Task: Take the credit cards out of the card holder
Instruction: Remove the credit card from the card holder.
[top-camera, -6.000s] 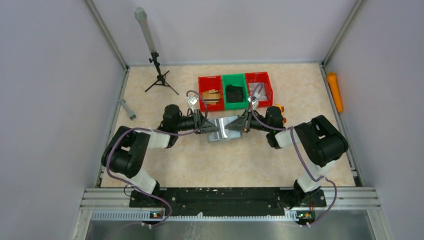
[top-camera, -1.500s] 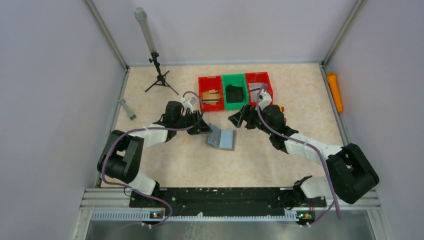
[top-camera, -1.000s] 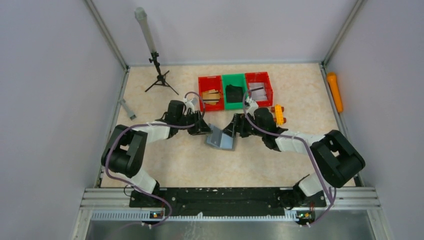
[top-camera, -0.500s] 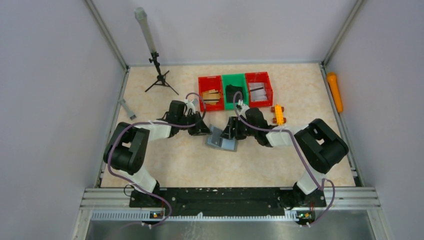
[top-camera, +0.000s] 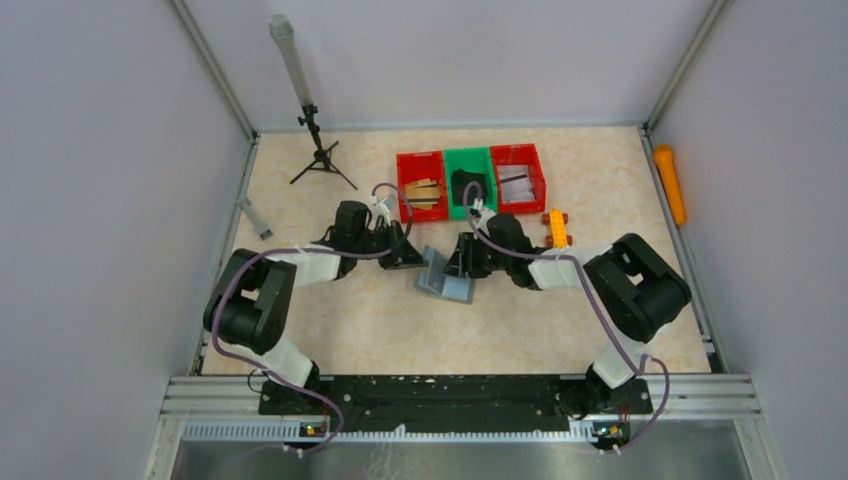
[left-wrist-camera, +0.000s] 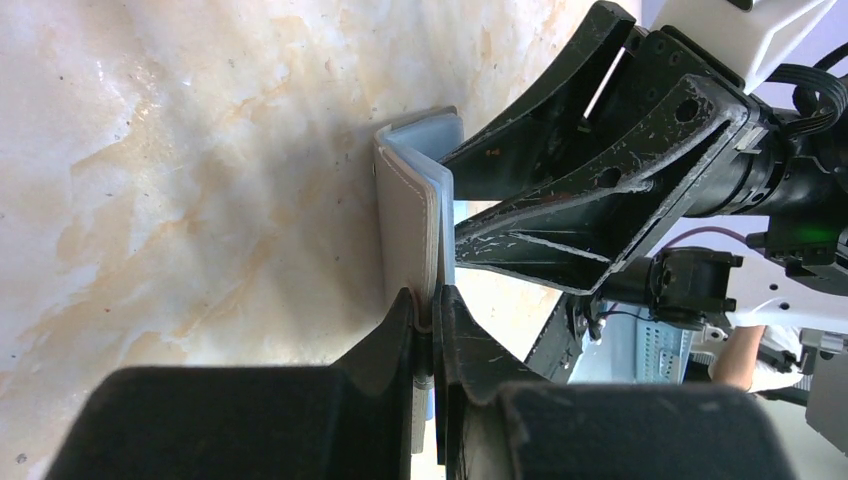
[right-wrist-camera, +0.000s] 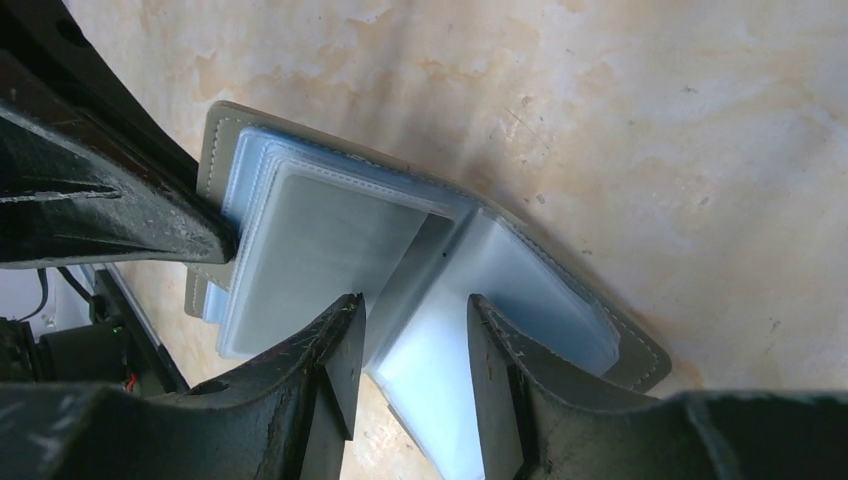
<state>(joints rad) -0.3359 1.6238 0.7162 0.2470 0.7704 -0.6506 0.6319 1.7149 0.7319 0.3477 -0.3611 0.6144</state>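
The grey card holder lies open in a V on the table, its left flap standing up. My left gripper is shut on the edge of that grey flap, its tips pinching it. My right gripper hangs over the open holder, jaws apart. In the right wrist view its fingers straddle the silvery-blue pocket leaves near the fold, with my right gripper holding nothing. The credit cards are hidden inside the pockets.
Two red bins and a green bin holding a black object stand just behind the grippers. An orange-yellow toy lies to the right. A tripod stands at the back left, and an orange cylinder lies by the right wall.
My right gripper came down over the holder, its jaws opening. My left gripper closed on the left flap, which now stands more upright.
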